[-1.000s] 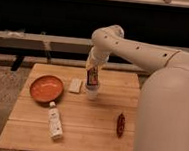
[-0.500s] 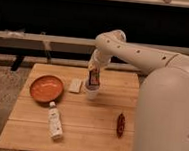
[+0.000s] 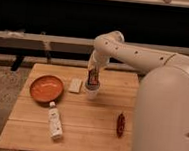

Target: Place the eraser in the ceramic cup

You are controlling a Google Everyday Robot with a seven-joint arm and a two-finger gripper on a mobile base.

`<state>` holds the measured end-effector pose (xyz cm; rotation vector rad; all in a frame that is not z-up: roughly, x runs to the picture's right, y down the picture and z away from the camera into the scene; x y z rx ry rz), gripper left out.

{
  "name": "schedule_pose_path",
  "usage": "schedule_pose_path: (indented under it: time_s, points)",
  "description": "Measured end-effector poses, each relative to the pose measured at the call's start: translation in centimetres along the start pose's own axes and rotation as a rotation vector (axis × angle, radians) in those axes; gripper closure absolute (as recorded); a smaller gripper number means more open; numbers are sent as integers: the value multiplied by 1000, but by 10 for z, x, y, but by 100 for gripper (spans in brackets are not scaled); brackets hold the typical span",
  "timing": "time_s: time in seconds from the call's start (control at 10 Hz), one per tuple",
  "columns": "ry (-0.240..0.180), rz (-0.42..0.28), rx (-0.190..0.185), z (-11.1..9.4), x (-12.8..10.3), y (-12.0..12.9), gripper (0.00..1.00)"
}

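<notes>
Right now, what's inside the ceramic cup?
The gripper sits directly over the ceramic cup, with the eraser dark and red-striped at its rim. The cup's interior is hidden behind gripper and wall.

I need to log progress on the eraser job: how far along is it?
Done: the eraser is off the table and carried to the ceramic cup. In hand: the gripper is letting it go right above the cup's mouth. Left: pulling the arm away.
</notes>
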<state>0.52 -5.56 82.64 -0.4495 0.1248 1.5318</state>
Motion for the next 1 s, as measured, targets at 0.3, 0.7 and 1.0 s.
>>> schedule_pose_path:
  time_s: [0.3,0.7,1.0]
  points:
    - [-6,-7,10,-5,5,-3,20]
    - [-9,-14,10,-6,4,-2,20]
    - [-8,-14,9,-6,5,-1,20]
